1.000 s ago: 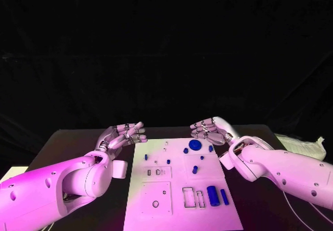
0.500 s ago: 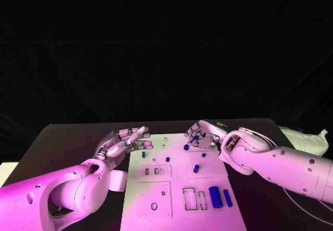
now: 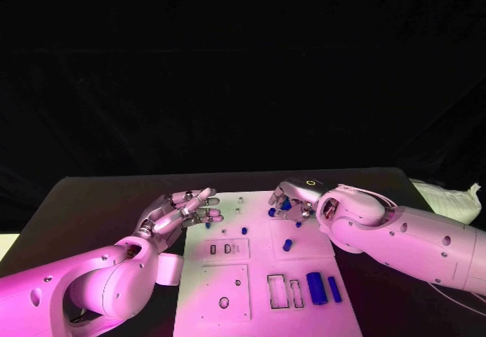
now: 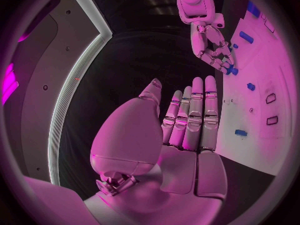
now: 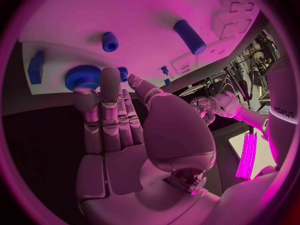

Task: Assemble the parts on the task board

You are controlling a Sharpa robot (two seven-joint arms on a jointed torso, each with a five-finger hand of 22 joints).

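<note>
Fingers straight and apart on left silver hand, curled on right, nothing held | right hand [image 3: 291,199] over white task board's [image 3: 258,295] far edge by round blue gear [image 5: 82,77] | left hand [image 3: 182,210] beside board's left edge

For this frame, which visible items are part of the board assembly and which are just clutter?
Part of the job:
- task board
- blue gear, at the right robot hand fingertips
- two long blue cylinders
- small blue pegs
- left robot hand, open beside the board

Just lying about:
- white crumpled material at the table's right edge
</note>
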